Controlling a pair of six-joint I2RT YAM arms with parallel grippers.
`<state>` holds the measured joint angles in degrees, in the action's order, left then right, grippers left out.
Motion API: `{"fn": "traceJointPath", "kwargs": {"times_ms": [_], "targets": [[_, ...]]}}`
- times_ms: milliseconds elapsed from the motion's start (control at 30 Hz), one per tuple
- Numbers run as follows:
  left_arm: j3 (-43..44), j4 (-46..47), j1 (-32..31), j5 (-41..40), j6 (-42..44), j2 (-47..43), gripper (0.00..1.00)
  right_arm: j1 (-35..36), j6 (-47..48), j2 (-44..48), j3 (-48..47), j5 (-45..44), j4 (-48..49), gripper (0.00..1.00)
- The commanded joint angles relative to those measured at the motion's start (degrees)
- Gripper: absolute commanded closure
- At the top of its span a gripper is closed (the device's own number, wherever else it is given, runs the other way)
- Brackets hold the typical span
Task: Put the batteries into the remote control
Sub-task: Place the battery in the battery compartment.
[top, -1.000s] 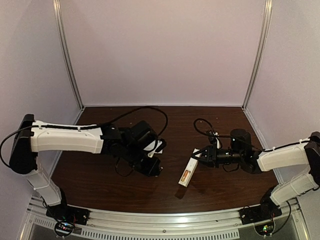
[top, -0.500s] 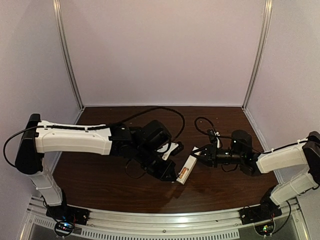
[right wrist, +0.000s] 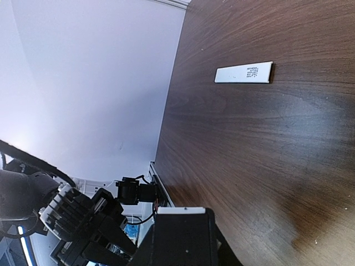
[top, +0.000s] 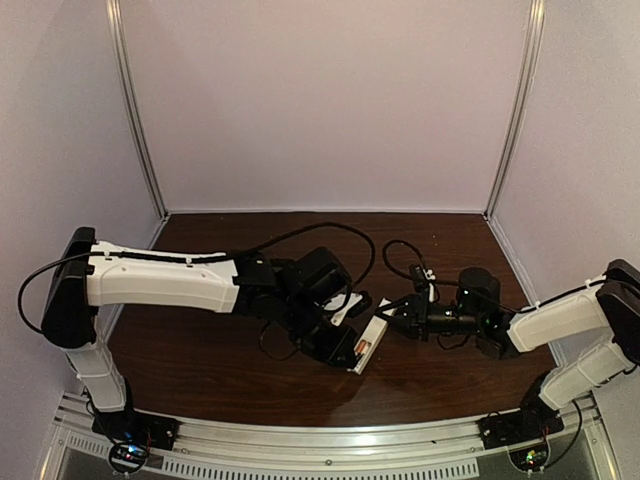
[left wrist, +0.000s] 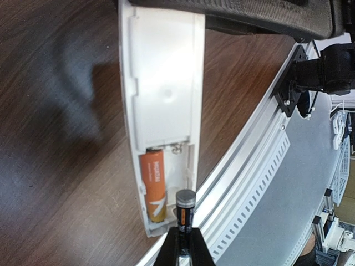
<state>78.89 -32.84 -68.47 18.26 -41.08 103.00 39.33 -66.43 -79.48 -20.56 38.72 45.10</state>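
One battery is in and one is left to go. The remote control (left wrist: 161,83) is turned back side up, with its battery room open. The right jaws pinch the end of it away from the batteries. They seem to hold it a bit above the bench (left wrist: 50,166), because its shadow lies off to one side. The orange battery (left wrist: 153,185) lies in one slot. The empty slot (left wrist: 182,169) beside it has a small metal spring (left wrist: 176,147) at its top end. The left jaws pinch the black battery (left wrist: 184,210) by its lower end, so it stands up with its pale tip showing. It is at the low corner of the remote, just beside the empty slot, but I can't tell if it touches the plastic. A flat white piece (right wrist: 244,72) with tiny writing lies alone on the bench, well apart from the rest. I think it is the battery lid. So the step now is putting in the second battery. Next, I think the left jaws need to tip the battery so it lies flat like the orange one. Then they must line it up with the empty slot, push one end against the spring and press it down. The right jaws should hold the remote steady.
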Motion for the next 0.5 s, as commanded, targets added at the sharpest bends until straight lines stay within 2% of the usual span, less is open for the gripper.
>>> {"fn": "traceJointPath", "kwargs": {"times_ms": [0, 467], "targets": [[2.32, -0.33, -0.22, 0.21, -0.66, 1.59, 1.00, 0.82, -1.09, -0.22, 0.63, -1.09, 4.50, 1.00], [3.85, -3.70, 0.60, -1.61, -2.19, 3.72, 1.00, 1.80, -2.03, -0.54, 1.04, -1.54, 6.45, 1.00]]}}
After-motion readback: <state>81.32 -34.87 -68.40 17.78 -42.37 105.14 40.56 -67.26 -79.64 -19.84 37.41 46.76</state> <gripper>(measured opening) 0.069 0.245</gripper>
